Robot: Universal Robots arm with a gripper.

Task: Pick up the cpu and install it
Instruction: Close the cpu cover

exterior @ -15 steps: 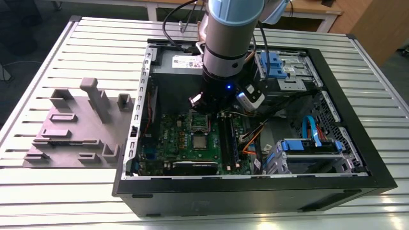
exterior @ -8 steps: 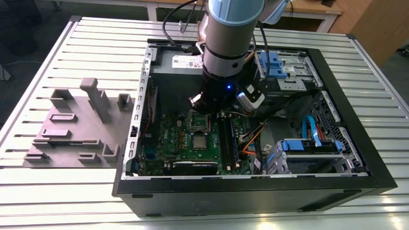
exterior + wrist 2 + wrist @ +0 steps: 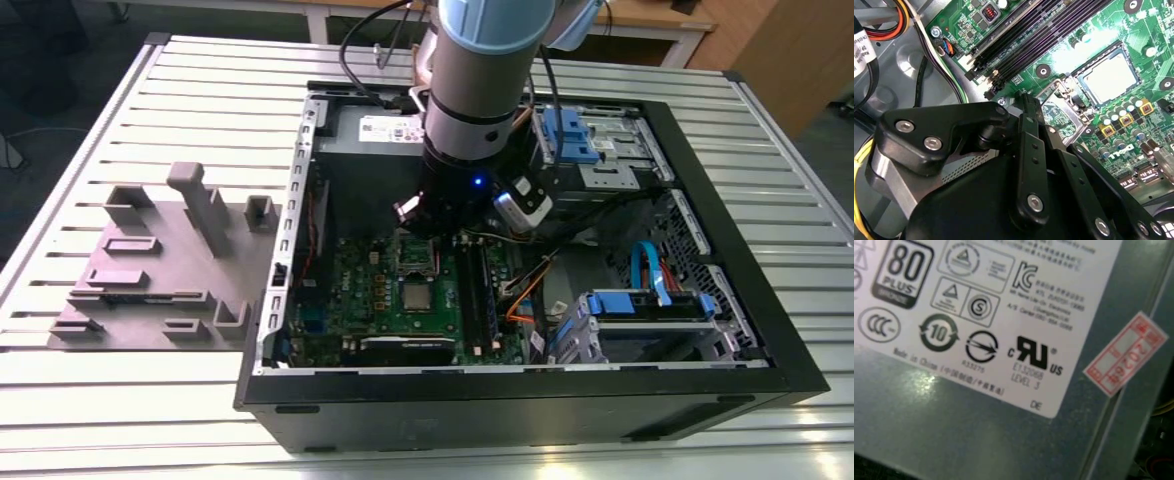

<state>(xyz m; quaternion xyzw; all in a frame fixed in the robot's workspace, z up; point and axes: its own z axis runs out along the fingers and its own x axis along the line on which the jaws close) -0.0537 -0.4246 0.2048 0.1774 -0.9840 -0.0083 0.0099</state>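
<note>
The cpu [image 3: 1109, 77], a small square chip with a silvery top, lies flat in its socket on the green motherboard [image 3: 1134, 30]. In the exterior view the cpu [image 3: 418, 297] sits mid-board inside the black computer case [image 3: 534, 405]. A hinged metal frame [image 3: 1054, 95] stands raised beside the socket. My gripper [image 3: 1026, 97] hovers right by that frame, a short way from the cpu, its black fingers [image 3: 1026, 130] drawn together with nothing between them. The arm [image 3: 467, 110] reaches down into the case from above.
A grey power supply [image 3: 954, 430] with a white label sits at the case's far wall [image 3: 380, 130]. Drive bays with blue tabs [image 3: 574, 135] and cables [image 3: 527, 290] fill the exterior view's right. Black memory slots [image 3: 1019, 40] run beside the socket. A grey fixture [image 3: 160, 260] stands left of the case.
</note>
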